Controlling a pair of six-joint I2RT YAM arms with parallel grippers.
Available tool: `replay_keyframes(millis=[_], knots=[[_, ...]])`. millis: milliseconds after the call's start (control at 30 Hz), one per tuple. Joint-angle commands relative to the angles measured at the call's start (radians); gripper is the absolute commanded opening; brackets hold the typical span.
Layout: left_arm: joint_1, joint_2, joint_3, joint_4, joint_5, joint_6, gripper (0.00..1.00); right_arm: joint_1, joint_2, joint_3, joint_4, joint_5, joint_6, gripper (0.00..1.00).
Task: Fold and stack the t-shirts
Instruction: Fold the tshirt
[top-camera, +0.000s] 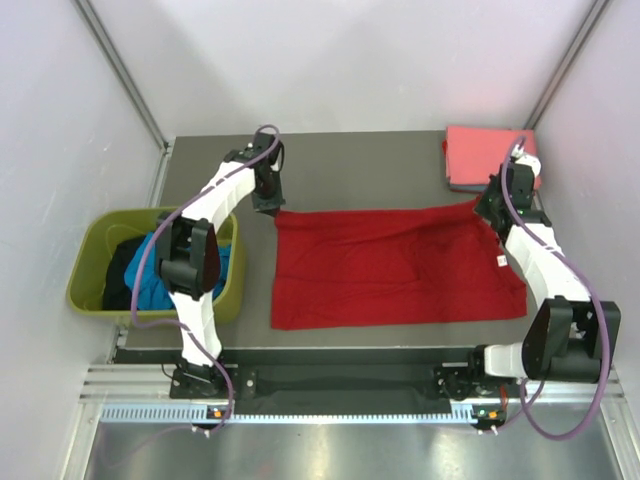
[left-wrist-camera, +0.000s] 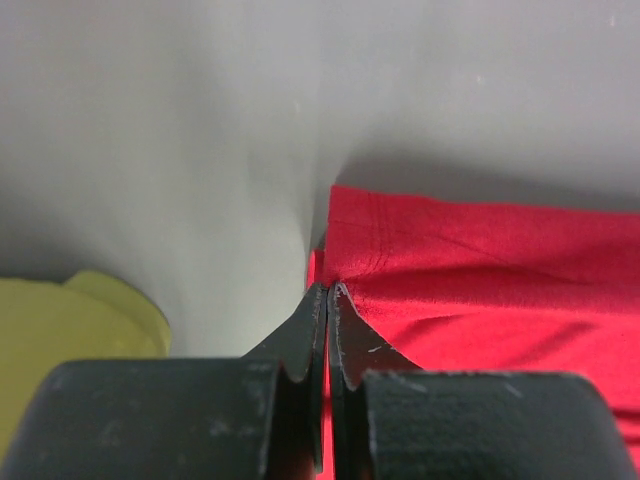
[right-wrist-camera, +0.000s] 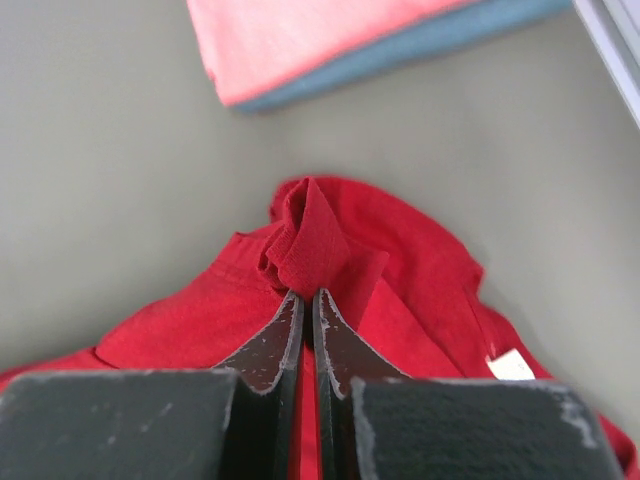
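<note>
A bright red t-shirt (top-camera: 395, 265) lies spread flat across the middle of the table. My left gripper (top-camera: 268, 205) is shut on its far left corner; in the left wrist view the closed jaws (left-wrist-camera: 327, 290) pinch the red hem (left-wrist-camera: 480, 270). At the far right corner my right gripper (top-camera: 487, 208) is also shut, and in the right wrist view its tips (right-wrist-camera: 306, 295) clamp a bunched fold of red cloth (right-wrist-camera: 400, 270). A folded salmon-pink t-shirt (top-camera: 485, 155) rests on a folded blue one (right-wrist-camera: 420, 45) at the back right.
An olive-green tub (top-camera: 88, 255) stands off the table's left edge, holding turquoise (top-camera: 155, 280) and black (top-camera: 120, 270) t-shirts. White walls enclose the grey table (top-camera: 380, 170) on three sides. A white label (right-wrist-camera: 512, 366) shows on the red shirt.
</note>
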Motion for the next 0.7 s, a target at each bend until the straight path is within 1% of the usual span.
replay_keyframes(millis=[0,133,400,500,567,600,667], knots=[[-0.016,-0.085,-0.05,0.0,0.037,-0.005,0.0,-0.016,-0.064,-0.032,-0.037,0.068,0.008,0.0],[-0.031,-0.148,-0.111,-0.005,0.019,-0.008,0.0,-0.025,-0.119,-0.085,-0.061,0.098,0.028,0.0],[-0.075,-0.203,-0.214,-0.04,-0.018,-0.009,0.0,-0.045,-0.219,-0.164,-0.118,0.108,0.056,0.0],[-0.106,-0.214,-0.242,-0.051,-0.067,-0.015,0.0,-0.059,-0.257,-0.197,-0.152,0.128,0.085,0.0],[-0.126,-0.217,-0.247,-0.071,-0.102,-0.022,0.0,-0.06,-0.285,-0.223,-0.16,0.122,0.103,0.0],[-0.132,-0.216,-0.248,-0.078,-0.148,-0.023,0.0,-0.06,-0.293,-0.233,-0.161,0.108,0.109,0.0],[-0.146,-0.22,-0.26,-0.095,-0.175,-0.028,0.0,-0.062,-0.309,-0.251,-0.172,0.111,0.126,0.0]])
